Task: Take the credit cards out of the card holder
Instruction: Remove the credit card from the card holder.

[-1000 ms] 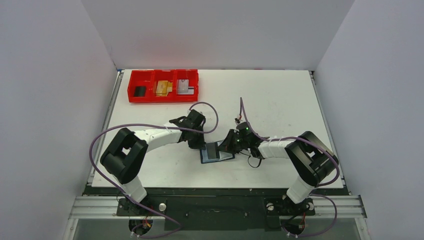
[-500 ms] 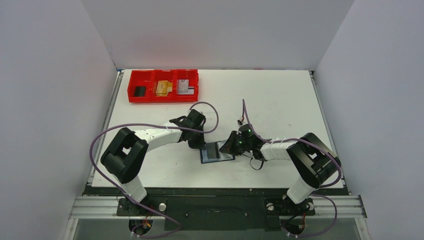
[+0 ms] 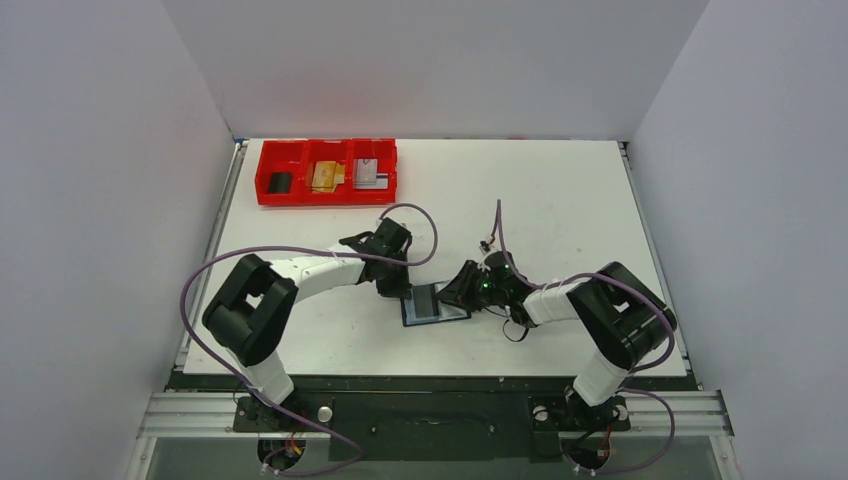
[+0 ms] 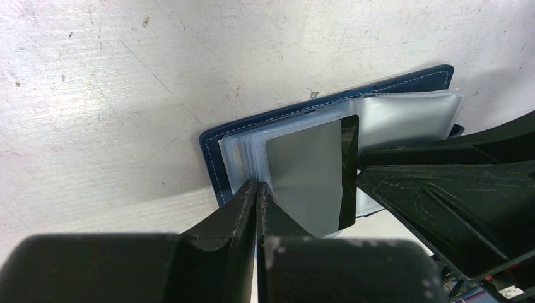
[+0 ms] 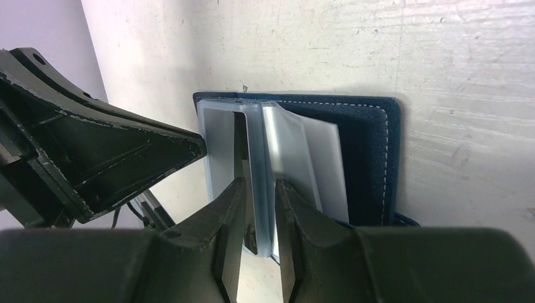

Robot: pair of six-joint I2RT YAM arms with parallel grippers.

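Left wrist: left hand point(image 4: 257, 187) pressed together at card holder point(image 4: 212, 158); right wrist: right hand point(image 5: 258, 184) slightly spread astride a sleeve point(image 5: 255, 145).

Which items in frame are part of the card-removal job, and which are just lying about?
In the job: card holder, open; silvery-grey card inside it; left gripper, shut at its edge; right gripper, straddling a clear sleeve.
Lying about: red tray, far left; contents too small to identify.

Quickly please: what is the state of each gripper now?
Left gripper: shut, tips at the card holder sleeve edge.
Right gripper: slightly open, jaws around a clear sleeve.
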